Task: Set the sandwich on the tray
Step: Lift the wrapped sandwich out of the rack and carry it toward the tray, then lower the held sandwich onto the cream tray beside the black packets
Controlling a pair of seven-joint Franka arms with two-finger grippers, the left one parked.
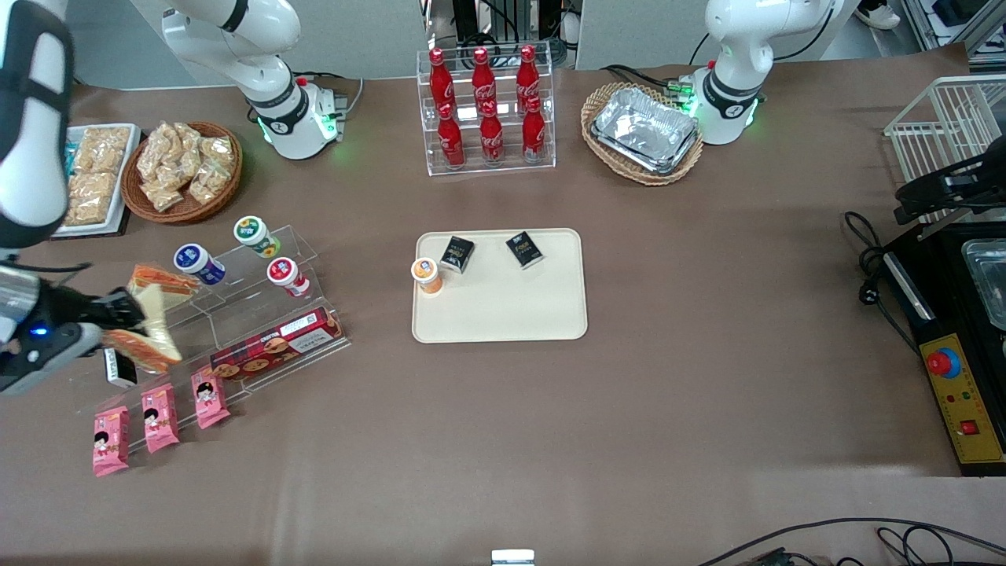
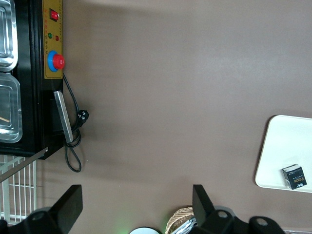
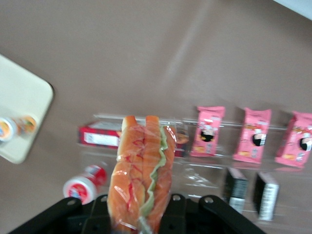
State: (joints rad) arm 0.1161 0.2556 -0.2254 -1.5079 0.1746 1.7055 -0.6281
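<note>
My right gripper (image 1: 130, 318) is shut on the sandwich (image 1: 140, 348), a slim wrapped wedge with orange-red filling and a green strip along its side. It holds the sandwich above the clear stepped shelf (image 1: 236, 330) at the working arm's end of the table. In the right wrist view the sandwich (image 3: 141, 170) stands between the gripper's (image 3: 141, 217) black fingers. The cream-beige tray (image 1: 503, 314) lies at the table's middle. It also shows in the right wrist view (image 3: 22, 107) and the left wrist view (image 2: 282, 156).
On the tray are two black boxes (image 1: 457, 253) (image 1: 525, 248) and an orange-lidded cup (image 1: 426, 274). The shelf holds two black boxes, three small tubs (image 1: 283, 275), a red biscuit box (image 1: 275, 346) and pink packets (image 1: 159, 417). Cola bottles (image 1: 487, 106) and baskets stand farther back.
</note>
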